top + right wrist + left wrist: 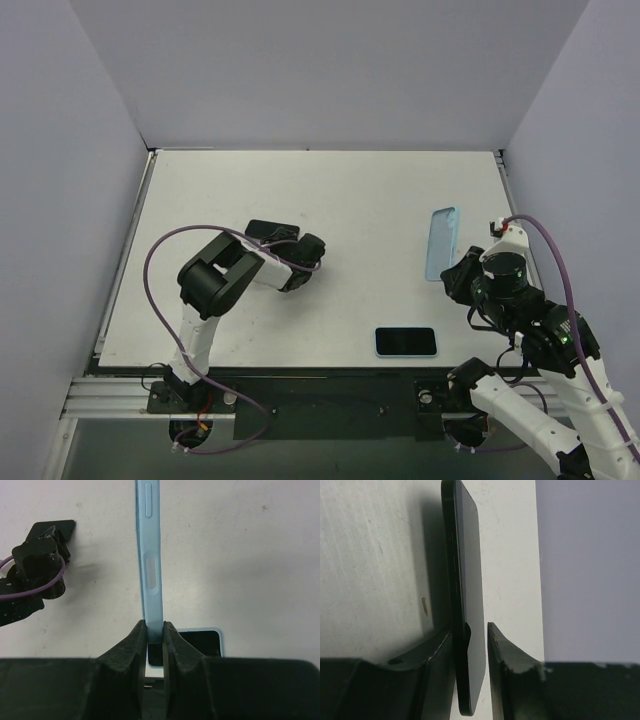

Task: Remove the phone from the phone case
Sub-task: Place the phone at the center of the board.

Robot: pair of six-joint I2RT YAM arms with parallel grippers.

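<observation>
At left gripper: flat black phone level with the table, long way pointing straight out; jaws a bit apart, small gap.
At right gripper: thin light blue phone case, pinched tight.
Nearer arm to phone: left.

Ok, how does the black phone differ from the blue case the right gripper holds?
The black phone is dark and glossy; the blue case is pale, with moulded buttons along its side. The right gripper is shut tight on the blue case; the left gripper leaves a sliver of gap beside the black phone. Both sit between gripper fingers.
</observation>
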